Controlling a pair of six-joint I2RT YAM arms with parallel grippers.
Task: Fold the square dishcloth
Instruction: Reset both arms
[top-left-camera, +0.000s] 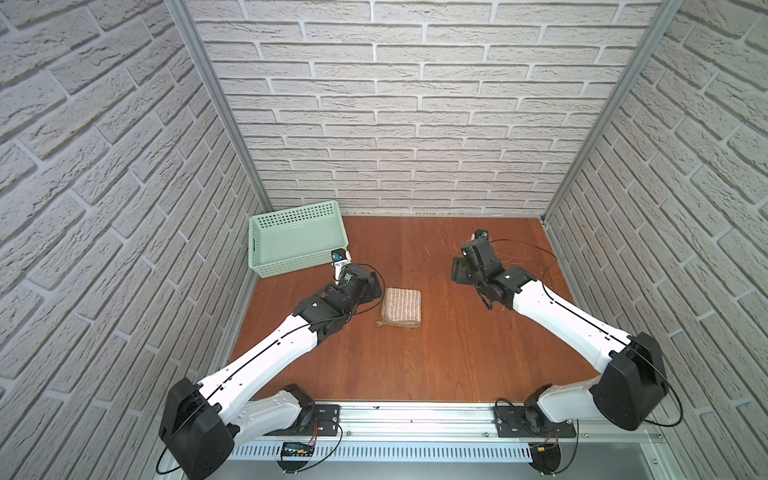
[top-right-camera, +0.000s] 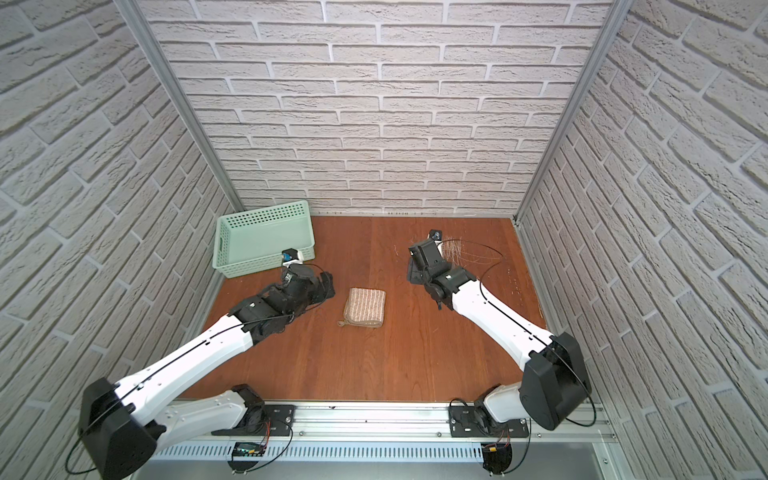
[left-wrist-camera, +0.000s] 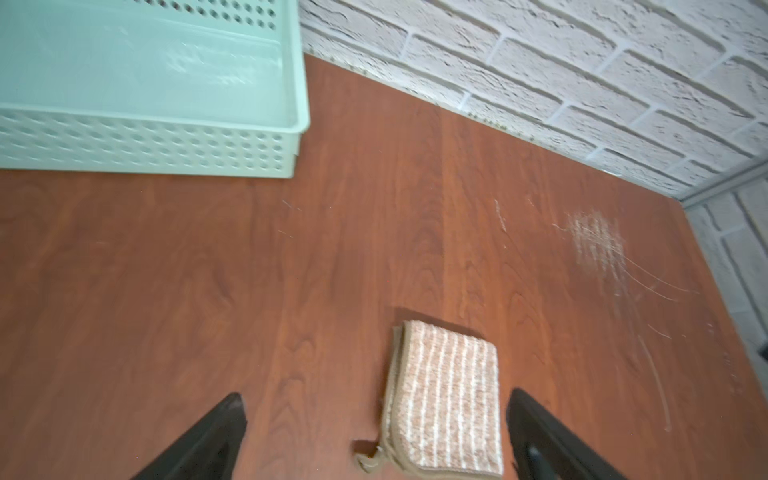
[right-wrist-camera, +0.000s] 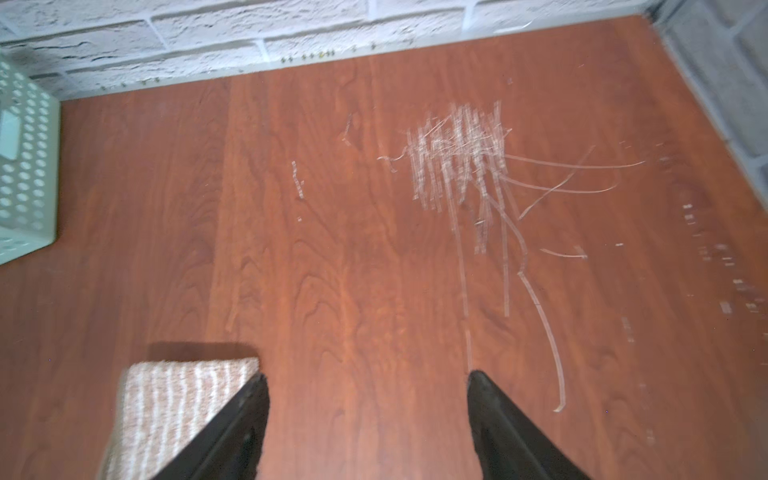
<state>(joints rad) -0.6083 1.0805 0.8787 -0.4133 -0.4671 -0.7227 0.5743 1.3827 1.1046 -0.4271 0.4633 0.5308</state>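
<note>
Beside folded dishcloth (top-left-camera: 401, 307): left claw (left-wrist-camera: 375, 399); basket (top-left-camera: 291, 266) beyond.

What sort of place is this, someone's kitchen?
Probably not: it looks like a robot test booth. Brick-pattern wall panels sit in metal frame posts, and two robot arms are bolted to a rail at the edge of the wooden table.

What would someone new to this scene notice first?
The folded tan striped dishcloth lies on the wooden table between the left end effector and right end effector, both open. A mint-green basket sits in its far left corner, and pale scratches mark the far right.
</note>
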